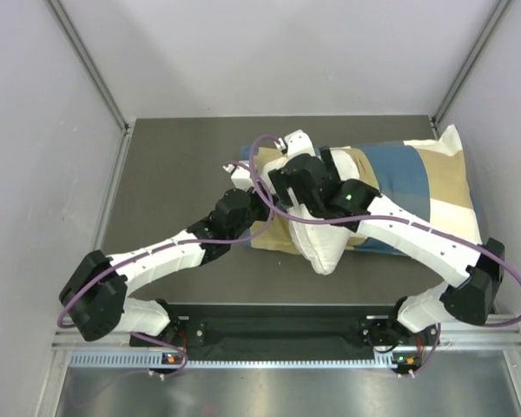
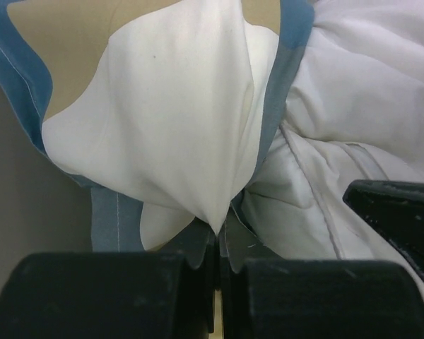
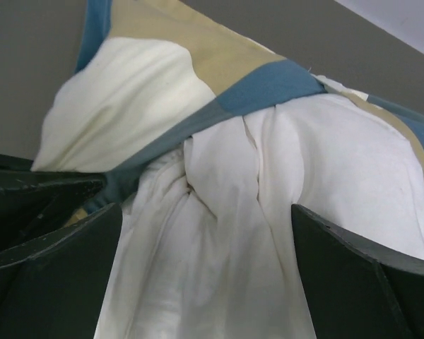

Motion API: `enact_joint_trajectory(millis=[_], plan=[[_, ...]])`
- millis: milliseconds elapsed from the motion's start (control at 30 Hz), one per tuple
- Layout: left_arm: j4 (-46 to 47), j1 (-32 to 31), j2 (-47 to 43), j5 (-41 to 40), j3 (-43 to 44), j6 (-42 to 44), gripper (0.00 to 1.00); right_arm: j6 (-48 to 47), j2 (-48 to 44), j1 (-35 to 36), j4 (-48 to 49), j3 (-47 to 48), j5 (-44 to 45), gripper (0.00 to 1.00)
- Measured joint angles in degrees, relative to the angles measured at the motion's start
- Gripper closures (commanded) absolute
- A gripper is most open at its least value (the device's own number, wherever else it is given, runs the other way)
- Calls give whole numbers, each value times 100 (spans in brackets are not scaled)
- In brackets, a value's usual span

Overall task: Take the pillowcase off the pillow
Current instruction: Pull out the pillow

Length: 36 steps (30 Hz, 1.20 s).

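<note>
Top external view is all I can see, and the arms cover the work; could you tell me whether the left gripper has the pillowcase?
Observer: Yes. The left gripper is shut on a pinched fold of the pillowcase, cream cloth by its blue edge.
Operator: Thank you. And the other arm?
Observer: The right gripper is open, jaws wide on either side of the bunched pillow, not closed on it.
Operator: Is the pillow out at that end?
Observer: Partly: white pillow bulges past the blue edge, which lies across it.
</note>
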Motion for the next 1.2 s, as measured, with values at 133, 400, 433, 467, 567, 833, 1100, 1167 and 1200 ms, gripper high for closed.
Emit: enact_joint_trajectory(millis=[133, 400, 433, 467, 567, 833, 1100, 1167, 1200], plan=[[37, 2, -42, 44, -20, -17, 100, 26, 238, 35, -4, 389, 2, 0], [-205, 61, -181, 103, -22, 44, 100, 442, 791, 114, -363, 35, 155, 0], [-232, 66, -195, 131, -22, 44, 100, 501, 789, 129, -385, -44, 184, 0], [-256, 70, -214, 184, -22, 44, 100, 566, 776, 142, -389, -144, 216, 0], [-352, 105, -258, 337, -22, 42, 100, 780, 684, 203, -398, -367, 304, 0], [-531, 411, -498, 813, -166, -92, 100, 1196, 612, 142, -483, -560, 584, 100], [-664, 1067, -658, 1469, -208, -420, 100, 1506, 501, 68, -442, -544, 529, 100], [-667, 1425, -660, 1862, -208, -664, 100, 1582, 372, 9, -435, -562, 466, 100], [-662, 1633, -660, 2098, -210, -798, 100, 1633, 280, -50, -411, -584, 378, 100]])
